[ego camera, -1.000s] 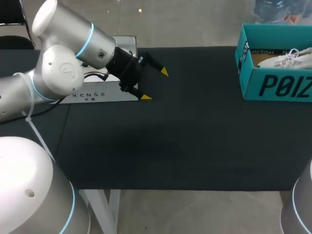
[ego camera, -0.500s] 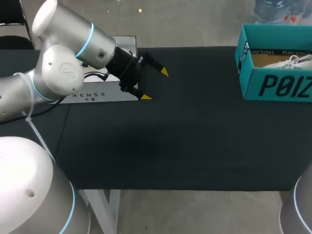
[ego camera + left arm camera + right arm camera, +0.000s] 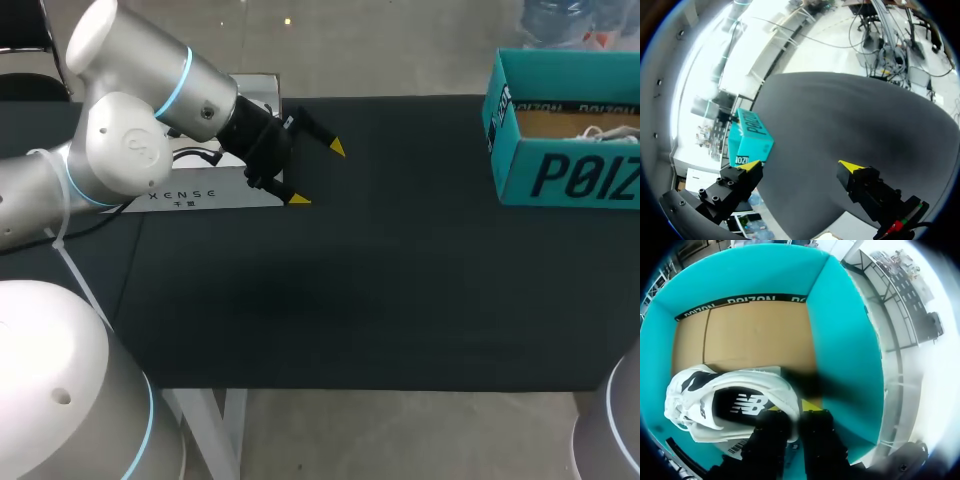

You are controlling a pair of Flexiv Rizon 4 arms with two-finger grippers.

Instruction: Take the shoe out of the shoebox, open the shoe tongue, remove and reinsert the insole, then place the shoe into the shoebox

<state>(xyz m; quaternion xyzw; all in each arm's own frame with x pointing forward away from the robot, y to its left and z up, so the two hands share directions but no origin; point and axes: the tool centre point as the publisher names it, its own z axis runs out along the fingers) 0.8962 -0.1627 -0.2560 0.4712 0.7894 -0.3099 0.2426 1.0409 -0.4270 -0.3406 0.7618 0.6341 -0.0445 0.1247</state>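
- Shoebox (image 3: 840,330): teal walls, black lettering outside, a black band and plain brown floor within.
- Shoe (image 3: 730,405), at the right gripper (image 3: 792,412): white, black patch, white logo.
- Left gripper (image 3: 318,174): black, yellow tips.
- Table (image 3: 380,280) beneath it: black.

White shoe (image 3: 732,402) (dark-lined) in teal shoebox (image 3: 840,330).

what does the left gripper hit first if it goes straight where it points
The left gripper would likely meet the bare table top; the shoebox lies off to one side of its line.
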